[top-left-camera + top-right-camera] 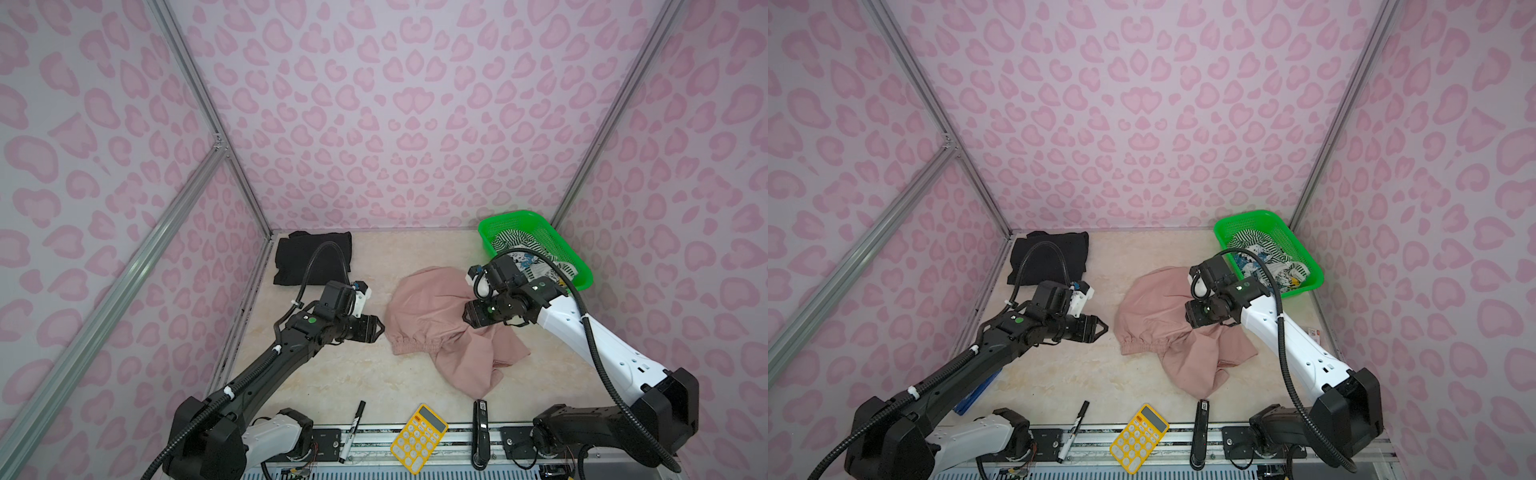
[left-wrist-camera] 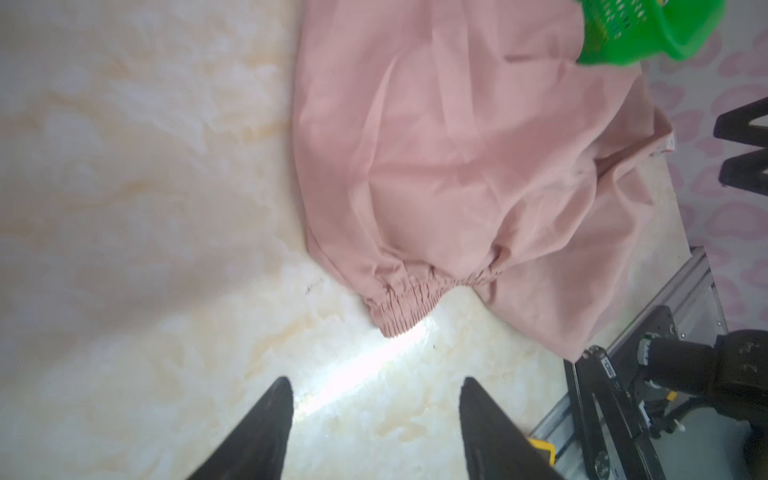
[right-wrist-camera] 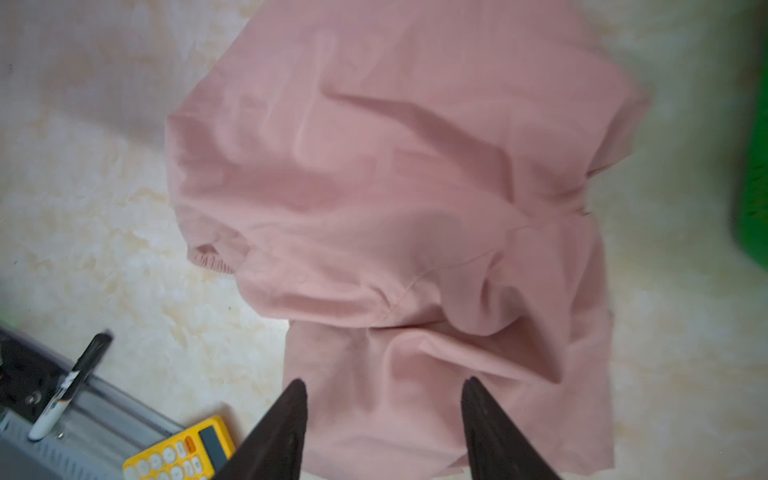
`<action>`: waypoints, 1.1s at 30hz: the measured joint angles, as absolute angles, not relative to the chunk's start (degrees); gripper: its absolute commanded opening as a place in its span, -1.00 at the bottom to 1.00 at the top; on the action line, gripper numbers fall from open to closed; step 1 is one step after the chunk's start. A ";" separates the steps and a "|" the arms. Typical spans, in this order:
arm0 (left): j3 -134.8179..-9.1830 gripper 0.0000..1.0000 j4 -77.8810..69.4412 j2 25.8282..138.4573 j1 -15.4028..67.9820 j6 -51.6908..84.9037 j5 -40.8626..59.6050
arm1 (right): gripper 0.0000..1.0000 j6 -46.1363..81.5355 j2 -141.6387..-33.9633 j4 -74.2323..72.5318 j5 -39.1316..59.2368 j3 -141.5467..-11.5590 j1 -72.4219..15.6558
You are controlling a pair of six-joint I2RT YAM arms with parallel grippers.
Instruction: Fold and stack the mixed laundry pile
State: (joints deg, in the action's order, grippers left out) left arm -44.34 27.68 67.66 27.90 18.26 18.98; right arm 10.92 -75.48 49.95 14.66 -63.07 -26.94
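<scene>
So here's where I'm at: the dusty-pink shorts [image 1: 432, 320] lie crumpled in the middle of the table [image 1: 332, 374], one half flopped over the other, with the elastic waistband [image 2: 415, 291] turned toward my left side. My right gripper [image 3: 384, 386] hangs right over the bunched fabric by the seam, jaws apart and nothing pinched in them. My left gripper [image 2: 374, 382] sits over bare tabletop just beside the waistband, also spread and empty. I reckon that's the setup for each one to take a side and pull the thing flat before folding, since it's way too rumpled to fold as is. The black garment [image 1: 291, 257] is folded up in the far left corner, well apart from the shorts, which looks like the start of the stack, parked out of the way. The green mesh basket [image 1: 519, 218] in the far right corner holds the rest: a black-white striped piece [image 1: 513, 241] and a blue-white printed piece [image 1: 1246, 259], loosely heaped, not folded. The shorts' far edge is near the basket; can't tell if it's touching. The marker [image 1: 353, 428] and yellow calculator [image 1: 419, 438] at the near edge are just clutter.
</scene>
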 measured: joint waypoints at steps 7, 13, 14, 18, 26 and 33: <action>-37.82 0.34 22.26 72.34 34.35 26.96 17.45 | 0.20 16.25 -75.77 42.46 21.39 -55.29 -29.85; -37.50 0.30 13.15 79.24 36.03 33.54 17.19 | 0.19 19.11 -77.76 38.50 19.46 -54.57 -29.93; -37.54 0.26 11.57 80.73 36.45 34.63 17.15 | 0.19 19.73 -77.78 38.35 19.03 -54.43 -29.95; -38.26 0.05 7.81 86.26 38.00 37.87 17.58 | 0.19 20.47 -77.54 37.17 17.50 -53.36 -29.93; -40.91 -0.65 2.57 91.68 38.54 43.27 16.60 | 0.17 20.53 -77.52 37.06 13.26 -51.00 -28.93; -51.57 -0.94 14.61 90.08 34.63 40.38 11.51 | -0.23 20.14 -80.79 37.12 9.02 -49.39 -23.88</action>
